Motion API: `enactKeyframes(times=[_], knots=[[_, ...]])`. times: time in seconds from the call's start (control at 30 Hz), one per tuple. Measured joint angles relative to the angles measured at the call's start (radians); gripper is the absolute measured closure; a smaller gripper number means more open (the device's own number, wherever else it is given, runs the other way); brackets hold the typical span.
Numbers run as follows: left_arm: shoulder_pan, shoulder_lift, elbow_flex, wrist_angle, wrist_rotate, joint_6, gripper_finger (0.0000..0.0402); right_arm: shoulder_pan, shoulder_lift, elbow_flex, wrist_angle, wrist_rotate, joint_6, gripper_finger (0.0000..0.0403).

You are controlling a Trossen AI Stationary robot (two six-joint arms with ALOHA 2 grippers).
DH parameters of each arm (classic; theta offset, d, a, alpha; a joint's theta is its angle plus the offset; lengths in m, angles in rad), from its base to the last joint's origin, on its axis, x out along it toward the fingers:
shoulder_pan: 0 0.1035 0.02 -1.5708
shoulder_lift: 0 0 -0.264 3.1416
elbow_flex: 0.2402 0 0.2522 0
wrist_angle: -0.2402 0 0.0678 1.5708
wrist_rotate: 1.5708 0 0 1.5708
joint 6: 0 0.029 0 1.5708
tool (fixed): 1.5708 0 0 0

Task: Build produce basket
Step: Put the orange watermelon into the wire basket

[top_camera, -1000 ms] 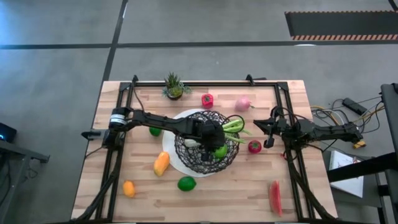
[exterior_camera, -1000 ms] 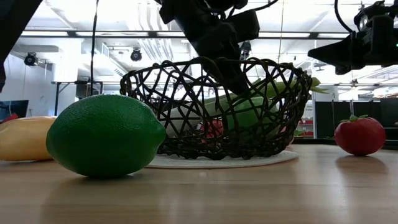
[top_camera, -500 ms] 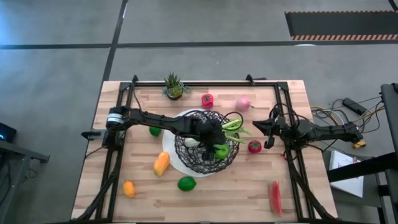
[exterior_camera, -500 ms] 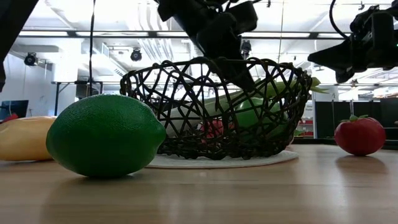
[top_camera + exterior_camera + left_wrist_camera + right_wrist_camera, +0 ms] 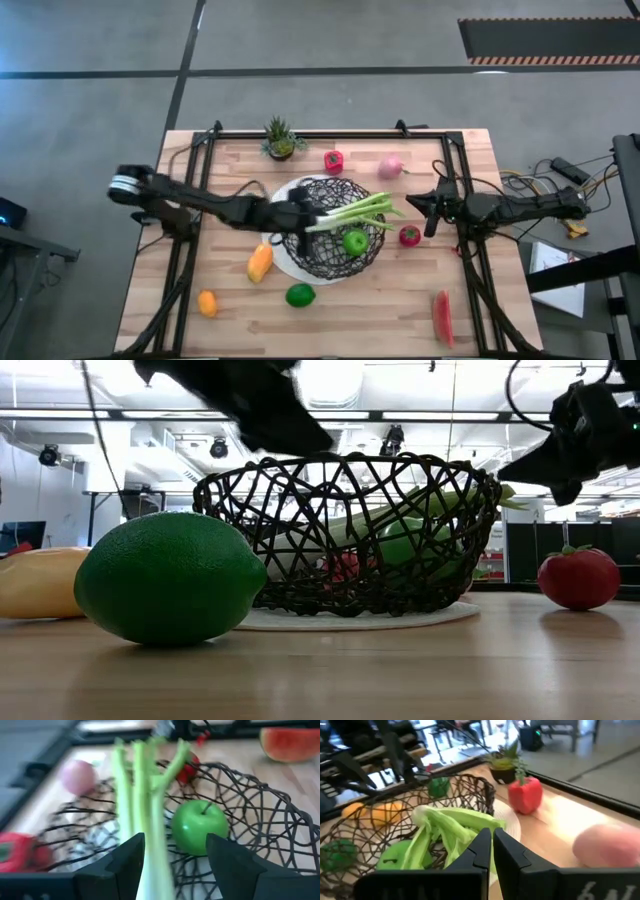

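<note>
While no writing can be read, the left gripper (image 5: 170, 857) is seen with fingers apart at the basket's (image 5: 325, 262) nine o'clock; the right gripper (image 5: 491, 851) fingers are together.

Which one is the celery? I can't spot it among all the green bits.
Find the black wire basket at the table's middle. The celery lies across its top, leafy end poking over the rim: long and pale green, unlike the round green apple beside it.

Celery (image 5: 145, 820) across basket (image 5: 260, 815) — green apple (image 5: 199, 828) inside.
</note>
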Motion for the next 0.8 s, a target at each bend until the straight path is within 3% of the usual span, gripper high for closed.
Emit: enactKeyframes(times=[0.1,0.27,0.47,0.57,0.67,0.8], knots=[[-0.039,-0.097,-0.105,0.049,-0.066,-0.002,0.0206,0.090,0.095,0.069,-0.069,0.123,0.105,0.0392],[-0.070,-0.206,-0.232,0.132,-0.083,-0.051,0.0206,0.289,0.330,0.212,-0.192,0.303,0.333,0.0392],[-0.084,-0.224,-0.319,0.201,-0.087,-0.052,0.0206,0.524,0.714,0.481,-0.467,0.359,0.720,0.0392],[-0.086,-0.211,-0.338,0.231,-0.087,-0.052,0.0206,0.623,0.898,0.631,-0.728,0.288,1.025,0.0392],[-0.086,-0.197,-0.347,0.254,-0.087,-0.051,0.0206,0.706,1.051,0.797,-0.973,0.137,1.301,0.0392],[-0.086,-0.179,-0.348,0.254,-0.086,-0.051,0.0206,0.784,1.230,0.988,-1.119,-0.111,1.481,0.0391]])
